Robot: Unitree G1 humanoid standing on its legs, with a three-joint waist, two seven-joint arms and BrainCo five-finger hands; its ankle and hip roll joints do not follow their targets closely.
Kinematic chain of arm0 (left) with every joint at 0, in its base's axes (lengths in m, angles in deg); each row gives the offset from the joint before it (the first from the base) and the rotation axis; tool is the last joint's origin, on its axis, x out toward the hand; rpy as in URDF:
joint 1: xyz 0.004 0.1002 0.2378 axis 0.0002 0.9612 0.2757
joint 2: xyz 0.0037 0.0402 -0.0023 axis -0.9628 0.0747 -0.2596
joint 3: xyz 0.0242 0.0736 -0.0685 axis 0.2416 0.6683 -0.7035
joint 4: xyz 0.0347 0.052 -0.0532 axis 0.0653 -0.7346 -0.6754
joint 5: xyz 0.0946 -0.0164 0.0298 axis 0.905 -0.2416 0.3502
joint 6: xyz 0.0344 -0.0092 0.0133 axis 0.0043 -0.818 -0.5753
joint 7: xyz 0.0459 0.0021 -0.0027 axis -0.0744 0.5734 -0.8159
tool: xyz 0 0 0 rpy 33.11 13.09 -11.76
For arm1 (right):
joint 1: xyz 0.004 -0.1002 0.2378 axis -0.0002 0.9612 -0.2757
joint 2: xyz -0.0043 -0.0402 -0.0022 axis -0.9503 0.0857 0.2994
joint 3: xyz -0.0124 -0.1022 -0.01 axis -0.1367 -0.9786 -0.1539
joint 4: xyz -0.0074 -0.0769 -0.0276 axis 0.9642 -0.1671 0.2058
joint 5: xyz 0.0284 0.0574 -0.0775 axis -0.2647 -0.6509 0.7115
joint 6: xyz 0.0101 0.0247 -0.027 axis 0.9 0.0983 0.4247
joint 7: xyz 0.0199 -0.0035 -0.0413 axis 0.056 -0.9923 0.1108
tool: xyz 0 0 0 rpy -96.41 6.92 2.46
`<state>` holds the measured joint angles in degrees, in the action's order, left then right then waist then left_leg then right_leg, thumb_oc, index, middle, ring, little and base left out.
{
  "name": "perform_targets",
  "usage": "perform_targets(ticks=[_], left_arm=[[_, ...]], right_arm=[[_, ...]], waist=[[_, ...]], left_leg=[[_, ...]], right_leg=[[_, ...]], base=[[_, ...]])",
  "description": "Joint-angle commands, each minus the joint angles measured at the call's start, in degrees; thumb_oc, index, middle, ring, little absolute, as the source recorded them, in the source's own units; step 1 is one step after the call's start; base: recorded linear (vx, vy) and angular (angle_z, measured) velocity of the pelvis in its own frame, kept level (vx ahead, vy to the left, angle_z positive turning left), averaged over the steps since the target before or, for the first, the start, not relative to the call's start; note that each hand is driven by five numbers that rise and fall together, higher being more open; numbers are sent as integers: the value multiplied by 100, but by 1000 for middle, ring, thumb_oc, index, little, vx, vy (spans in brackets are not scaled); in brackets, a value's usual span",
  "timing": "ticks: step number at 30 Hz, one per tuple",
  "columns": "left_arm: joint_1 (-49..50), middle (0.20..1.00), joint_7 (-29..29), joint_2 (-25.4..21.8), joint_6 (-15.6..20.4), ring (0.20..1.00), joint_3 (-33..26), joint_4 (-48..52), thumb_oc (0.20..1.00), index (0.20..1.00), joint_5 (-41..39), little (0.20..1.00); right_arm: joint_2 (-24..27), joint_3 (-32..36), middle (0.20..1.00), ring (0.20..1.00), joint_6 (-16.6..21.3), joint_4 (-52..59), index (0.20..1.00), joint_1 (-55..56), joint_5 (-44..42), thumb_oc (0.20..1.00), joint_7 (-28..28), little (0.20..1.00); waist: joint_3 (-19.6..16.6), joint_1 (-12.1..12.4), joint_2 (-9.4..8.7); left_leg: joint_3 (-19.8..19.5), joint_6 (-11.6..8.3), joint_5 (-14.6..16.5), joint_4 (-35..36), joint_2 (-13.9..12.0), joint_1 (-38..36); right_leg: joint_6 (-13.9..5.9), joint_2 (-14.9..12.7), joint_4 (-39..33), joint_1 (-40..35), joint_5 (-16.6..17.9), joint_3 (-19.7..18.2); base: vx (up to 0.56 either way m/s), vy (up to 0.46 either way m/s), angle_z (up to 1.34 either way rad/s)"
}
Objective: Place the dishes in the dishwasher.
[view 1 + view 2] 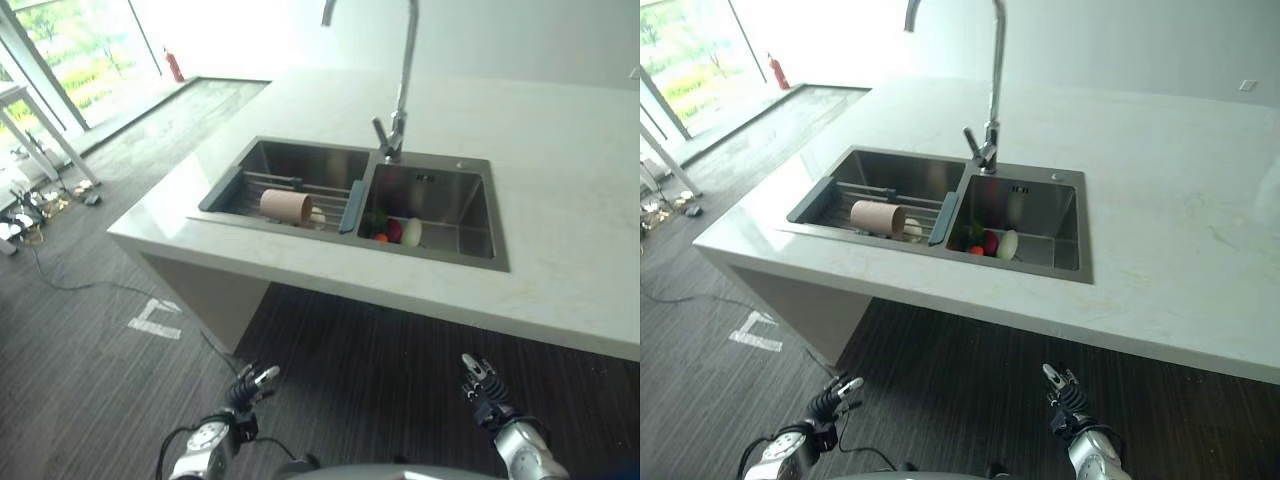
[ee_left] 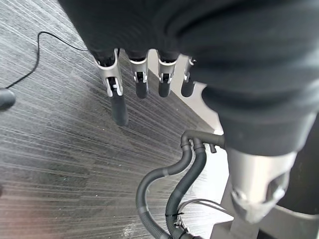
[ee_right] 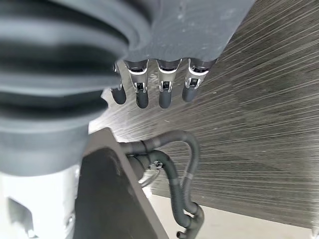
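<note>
— While both hang low, your left robot hand (image 1: pixel 250 385) and right robot hand (image 1: pixel 482 385) are relaxed, holding nothing.
— And the dishes?
— Cup (image 1: pixel 286 206) and plate (image 1: pixel 411 231) sit in the sink (image 1: pixel 440 186), well beyond both.

A pale stone counter (image 1: pixel 560 200) carries a steel double sink (image 1: pixel 480 262) with a tall curved faucet (image 1: pixel 400 90) at its back edge. The left basin holds a wire rack (image 1: pixel 300 187) with a brown cup (image 1: pixel 286 206) on its side — the right basin holds a pale oval vegetable beside red and green items, too small to tell.
</note>
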<state>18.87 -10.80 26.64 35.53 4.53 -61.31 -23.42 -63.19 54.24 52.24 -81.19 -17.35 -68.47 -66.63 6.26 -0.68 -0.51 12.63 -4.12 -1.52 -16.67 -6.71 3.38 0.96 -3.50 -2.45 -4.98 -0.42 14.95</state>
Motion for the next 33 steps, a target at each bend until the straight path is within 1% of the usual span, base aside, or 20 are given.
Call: perform_targets(ticks=[1, 2, 3, 4, 5, 7, 12, 13, 16, 20, 22, 23, 24, 25, 26, 27, 28, 30, 32, 33], left_arm=[[-330, 1000, 160, -87, 282, 1000, -47, 398, 1000, 1000, -99, 1000], [-283, 1000, 132, -63, 299, 1000, -38, 406, 1000, 1000, -92, 1000], [-257, 1000, 136, -19, 314, 1000, -63, 259, 1000, 1000, -202, 1000], [-260, 1000, 140, -6, 315, 1000, -72, 226, 1000, 1000, -192, 1000], [-271, 1000, 107, 55, 363, 1000, -40, 104, 1000, 1000, -101, 1000], [-290, 1000, 51, 97, 411, 1000, -16, -12, 1000, 1000, -136, 1000], [-279, 1000, -132, 153, 561, 1000, -264, -214, 1000, 1000, -465, 1000], [-271, 1000, -171, 140, 575, 1000, -373, -247, 1000, 1000, -582, 1000], [-256, 1000, -359, 114, 621, 1000, -662, -241, 1000, 1000, -990, 1000], [-365, 1000, -845, -5, 960, 1000, -1204, -153, 1000, 1000, -1727, 1000], [-465, 1000, -1092, -42, 1112, 1000, -1312, -76, 1000, 1000, -1858, 1000], [-552, 1000, -1342, -90, 1339, 1000, -1406, 37, 1000, 1000, -1932, 1000], [-576, 1000, -1511, -119, 1479, 1000, -1448, 165, 1000, 1000, -1827, 1000], [-577, 1000, -1553, -121, 1500, 1000, -1450, 198, 1000, 1000, -1793, 1000], [-525, 1000, -1846, -169, 1821, 1000, -1520, 614, 1000, 1000, -1724, 1000], [-514, 1000, -1844, -170, 1812, 1000, -1532, 640, 1000, 1000, -1727, 1000], [-461, 1000, -1925, -176, 2027, 1000, -1629, 772, 1000, 1000, -1723, 1000], [-424, 1000, -2020, -194, 2311, 1000, -1796, 915, 1000, 1000, -1778, 1000], [-446, 1000, -2177, -271, 2489, 1000, -1963, 1066, 1000, 1000, -1736, 1000], [-487, 1000, -2334, -305, 2703, 1000, -2148, 1234, 1000, 1000, -1664, 1000]], right_arm=[[228, 116, 1000, 1000, 261, 212, 1000, -232, -9, 1000, 42, 1000], [241, 131, 1000, 1000, 288, 184, 1000, -247, 32, 1000, 27, 1000], [274, 211, 1000, 1000, 331, 132, 1000, -244, 18, 1000, 52, 1000], [281, 228, 1000, 1000, 336, 119, 1000, -241, 8, 1000, 56, 1000], [304, 276, 1000, 1000, 355, 80, 1000, -206, -3, 1000, 62, 1000], [326, 345, 1000, 1000, 387, 2, 1000, -165, 36, 1000, 14, 1000], [311, 461, 1000, 1000, 545, -189, 1000, -63, 50, 1000, -128, 1000], [270, 530, 1000, 1000, 604, -261, 1000, -35, 4, 1000, -137, 1000], [151, 708, 1000, 1000, 706, -358, 1000, 52, -166, 1000, -200, 1000], [-34, 950, 1000, 1000, 895, -481, 1000, 68, -212, 1000, -144, 1000], [-66, 1037, 1000, 1000, 939, -493, 1000, 43, -278, 1000, -96, 1000], [-84, 1091, 1000, 1000, 953, -450, 1000, 27, -325, 1000, -27, 1000], [-110, 1100, 1000, 1000, 945, -383, 1000, 28, -343, 1000, 41, 1000], [-115, 1097, 1000, 1000, 944, -371, 1000, 30, -346, 1000, 53, 1000], [-174, 1067, 1000, 1000, 893, -255, 1000, 45, -342, 1000, 91, 1000], [-176, 1063, 1000, 1000, 890, -254, 1000, 45, -339, 1000, 90, 1000], [-198, 1045, 1000, 1000, 858, -265, 1000, 36, -288, 1000, 62, 1000], [-214, 1026, 1000, 1000, 843, -329, 1000, 16, -246, 1000, -27, 1000], [-231, 1030, 1000, 1000, 807, -403, 1000, 19, -226, 1000, -84, 1000], [-223, 1007, 1000, 1000, 764, -469, 1000, 55, -234, 1000, -55, 1000]], waist=[[268, 38, -78], [274, 52, -42], [203, 34, 57], [192, 36, 79], [157, 41, 154], [133, 26, 247], [115, -11, 333], [102, -23, 327], [79, 22, 284], [48, 139, 178], [15, 188, 158], [-13, 242, 150], [-18, 254, 136], [-20, 258, 132], [25, 309, 130], [26, 315, 129], [47, 351, 125], [94, 377, 109], [122, 373, 100], [108, 382, 15]], left_leg=[[-236, 68, 464, -50, 104, 7], [-320, 32, 406, 273, 91, -92], [-477, -100, 127, 1285, -64, -291], [-517, -138, 49, 1450, -106, -312], [-636, -253, -196, 1914, -256, -381], [-677, -345, -340, 2133, -391, -376], [-592, -407, -285, 2167, -420, -418], [-482, -397, -262, 2167, -392, -478], [-512, -317, -125, 2167, -239, -608], [-631, -41, 115, 2151, 118, -712], [-673, 56, 161, 2142, 218, -698], [-768, 165, 195, 2118, 319, -667], [-831, 237, 206, 2106, 396, -660], [-838, 250, 208, 2103, 411, -654], [-910, 366, 239, 2103, 524, -693], [-911, 365, 241, 2104, 526, -697], [-933, 346, 234, 2120, 531, -729], [-942, 280, 245, 2133, 514, -760], [-977, 280, 265, 2105, 488, -742], [-999, 272, 269, 2055, 479, -711]], right_leg=[[-364, -153, 270, -7, -222, -44], [-390, -138, 183, -91, -226, -109], [-458, -120, -105, -212, -192, -193], [-469, -118, -160, -241, -187, -196], [-503, -131, -255, -300, -213, -228], [-540, -180, -255, -306, -257, -223], [-702, -403, -255, -318, -218, -76], [-772, -498, -255, -338, -186, -13], [-936, -680, -255, -429, -127, 43], [-1196, -1050, -21, -431, -70, 65], [-1196, -1127, 165, -417, -135, 70], [-1119, -1128, 524, -367, -265, 21], [-1076, -1091, 824, -262, -245, -47], [-1072, -1091, 903, -225, -249, -60], [-990, -936, 1586, 194, -215, -64], [-982, -921, 1583, 209, -235, -56], [-928, -819, 1362, 256, -312, 12], [-937, -795, 877, 296, -166, 57], [-966, -813, 822, 350, -159, -158], [-972, -727, 531, 238, -116, -231]], base=[[116, 68, -39], [217, 181, -43], [209, 191, -37], [250, 240, -46], [171, 184, -35], [166, 236, -30], [96, 238, -16], [111, 295, -7], [97, 237, -14], [99, 313, -10], [80, 296, -5], [93, 271, 0], [75, 215, 4], [58, 182, 11], [36, 114, 11], [61, 95, -3], [42, -39, -21], [49, -86, -16], [63, -140, 10], [83, -198, 35]])
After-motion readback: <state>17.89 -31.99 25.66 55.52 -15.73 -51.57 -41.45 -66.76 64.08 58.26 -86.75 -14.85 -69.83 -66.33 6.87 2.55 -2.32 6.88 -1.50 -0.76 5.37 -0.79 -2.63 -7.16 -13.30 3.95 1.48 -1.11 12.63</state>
